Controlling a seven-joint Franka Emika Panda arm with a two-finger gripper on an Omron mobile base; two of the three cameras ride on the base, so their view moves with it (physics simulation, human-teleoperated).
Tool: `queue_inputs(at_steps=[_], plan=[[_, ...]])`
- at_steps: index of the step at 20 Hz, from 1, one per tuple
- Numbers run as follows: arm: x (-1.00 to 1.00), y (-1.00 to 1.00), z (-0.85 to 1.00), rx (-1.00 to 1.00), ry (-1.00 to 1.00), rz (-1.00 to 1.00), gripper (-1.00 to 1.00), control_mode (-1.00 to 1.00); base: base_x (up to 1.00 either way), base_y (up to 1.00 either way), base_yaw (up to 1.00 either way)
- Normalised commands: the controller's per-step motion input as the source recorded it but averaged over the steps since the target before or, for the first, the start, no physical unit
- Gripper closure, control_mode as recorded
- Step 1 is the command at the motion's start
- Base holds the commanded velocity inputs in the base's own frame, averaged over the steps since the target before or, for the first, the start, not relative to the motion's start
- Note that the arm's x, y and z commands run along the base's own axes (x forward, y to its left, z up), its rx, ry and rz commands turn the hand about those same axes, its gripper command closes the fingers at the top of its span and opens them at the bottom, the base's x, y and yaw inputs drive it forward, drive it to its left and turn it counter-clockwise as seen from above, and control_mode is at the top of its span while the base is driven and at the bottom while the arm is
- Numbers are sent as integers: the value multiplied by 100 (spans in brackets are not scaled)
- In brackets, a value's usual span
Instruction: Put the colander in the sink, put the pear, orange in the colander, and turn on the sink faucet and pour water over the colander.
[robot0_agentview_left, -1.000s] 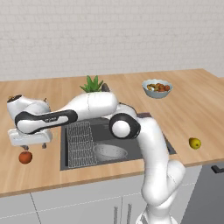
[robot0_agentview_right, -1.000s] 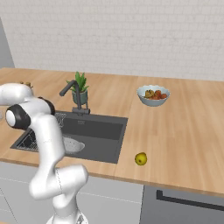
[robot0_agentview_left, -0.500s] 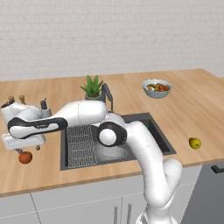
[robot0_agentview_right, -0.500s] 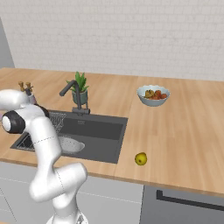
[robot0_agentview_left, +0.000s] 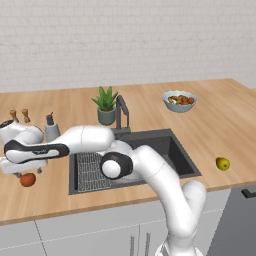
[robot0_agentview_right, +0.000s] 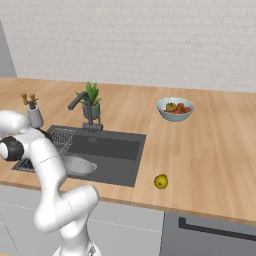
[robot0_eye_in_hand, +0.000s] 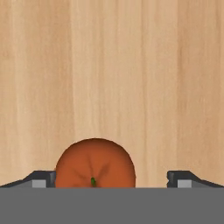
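- Wooden bench (robot0_agentview_left: 225, 115) runs under a white brick wall and carries everything in sight.
- Claw (robot0_eye_in_hand: 112, 180) points straight down at the wood at the far left of the bench, its fingers (robot0_eye_in_hand: 41, 178) spread wide apart and clamped on nothing.
- Orange (robot0_eye_in_hand: 95, 163) sits on the wood right under the claw, closer to one fingertip than the other (its little green stem spot faces the hand camera); in the left base view it lies just below the hand, at the bench's front left.
- Soap dispenser (robot0_agentview_left: 51, 128) stands just behind the forearm, beside the sink's left edge.
- Sink (robot0_agentview_left: 181, 156) is a dark basin set into the bench, with a wire rack (robot0_agentview_left: 90, 167) in its left part.
- Colander (robot0_agentview_right: 77, 165) rests inside the basin, on its floor beside the rack.
- Sink faucet (robot0_agentview_left: 122, 114) rises at the back rim, with a potted plant (robot0_agentview_left: 105, 104) next to it.
- Pear (robot0_agentview_left: 222, 163) lies on the wood to the right of the sink, well apart from the orange.
- Pale fruit bowl (robot0_agentview_left: 179, 101) sits far back on the right.
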Motion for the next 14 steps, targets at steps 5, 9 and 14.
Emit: queue_inputs(at_steps=[5, 9, 14], plan=[[2, 1, -18, 1, 0, 4, -100, -100, 0, 0, 0], [0, 0, -1, 2, 0, 2, -100, -100, 0, 0, 0], [-5, 0, 0, 1, 0, 0, -100, -100, 0, 0, 0]])
